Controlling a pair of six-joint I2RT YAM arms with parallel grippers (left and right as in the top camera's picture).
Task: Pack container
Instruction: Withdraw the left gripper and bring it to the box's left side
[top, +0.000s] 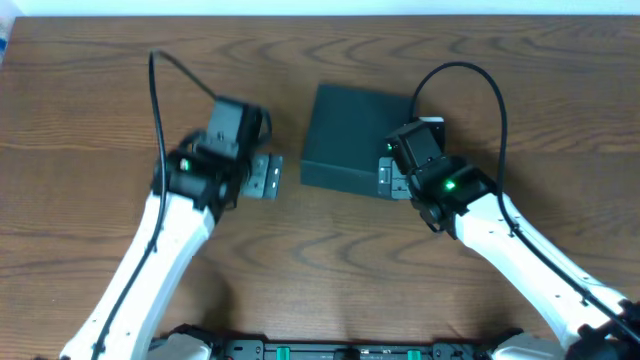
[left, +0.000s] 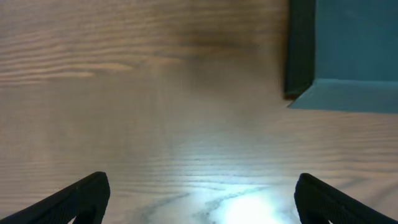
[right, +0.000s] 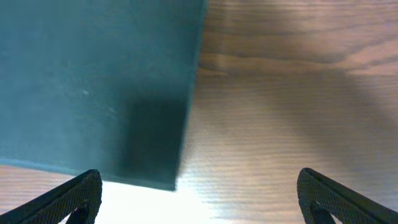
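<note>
**Overhead view:** fixed above and looking down at an angle on the wooden tabletop (top: 80, 120). It is far enough to take in the left arm (top: 160, 250), the right arm (top: 530, 250), both entering from the lower edge, and the whole container (top: 350, 130).

**Left wrist view:** mounted just behind the left pincer (left: 199, 199), close over the tabletop, facing forward and down. Its fingertips (left: 81, 196) sit in the lower corners, and one container corner shows at upper right.

**Right wrist view:** mounted likewise behind the right pincer (right: 199, 196) and equally close, with the container filling the upper left.

All three views share the container and adjoining wood.
</note>
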